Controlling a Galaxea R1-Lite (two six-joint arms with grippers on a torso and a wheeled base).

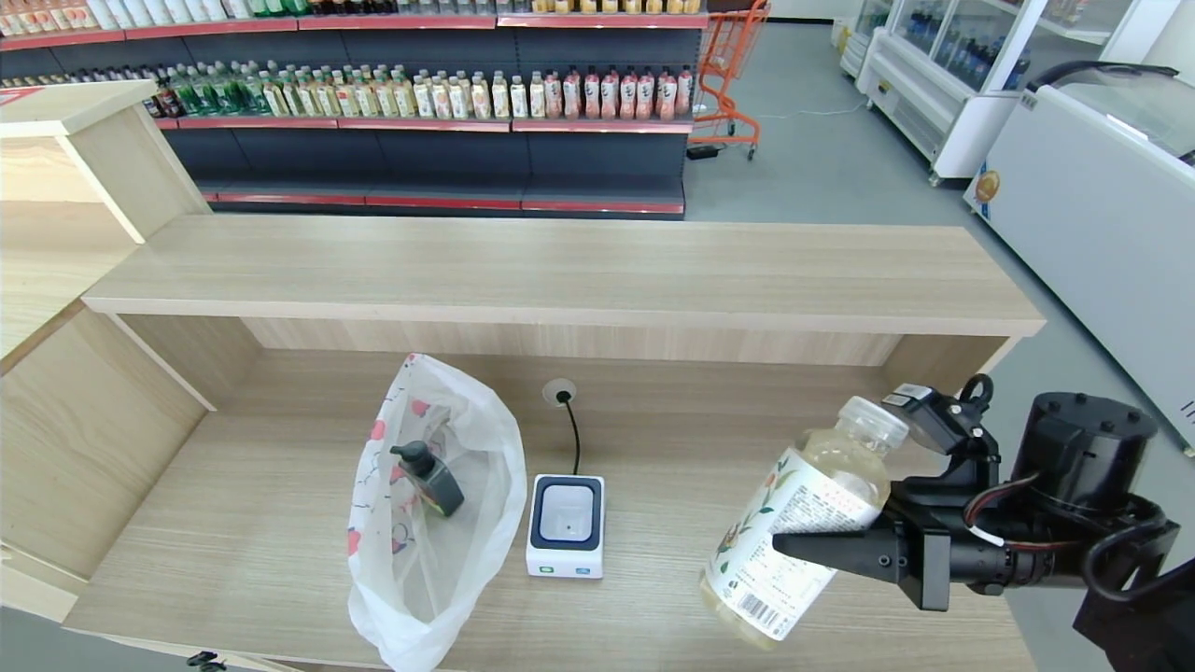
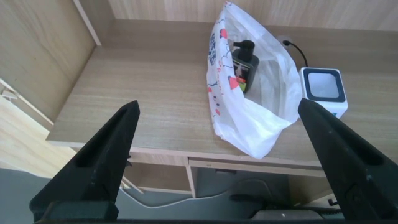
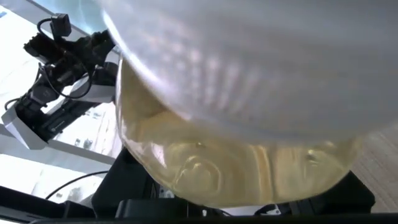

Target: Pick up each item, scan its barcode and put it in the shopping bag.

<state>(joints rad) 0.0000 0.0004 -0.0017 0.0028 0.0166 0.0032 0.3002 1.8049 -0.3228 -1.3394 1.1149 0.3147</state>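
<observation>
A clear drink bottle [image 1: 803, 518] with pale yellow liquid, a white cap and a floral label hangs tilted above the counter's right part, barcode near its lower end. My right gripper [image 1: 836, 532] is shut on its middle. Close up, the bottle [image 3: 236, 143] shows its yellowish liquid. The white barcode scanner [image 1: 565, 525] sits on the counter to the bottle's left. Left of it lies the open white shopping bag [image 1: 425, 523] with a dark pump bottle [image 1: 429, 478] inside. My left gripper [image 2: 217, 162] hangs open off the counter's front edge, facing the bag [image 2: 249, 87] and scanner [image 2: 323, 90].
The wooden counter [image 1: 233, 523] has a raised shelf [image 1: 560, 271] behind it and a side wall on the left. A black cable [image 1: 571, 434] runs from the scanner to a hole at the back. Store shelves and freezers stand beyond.
</observation>
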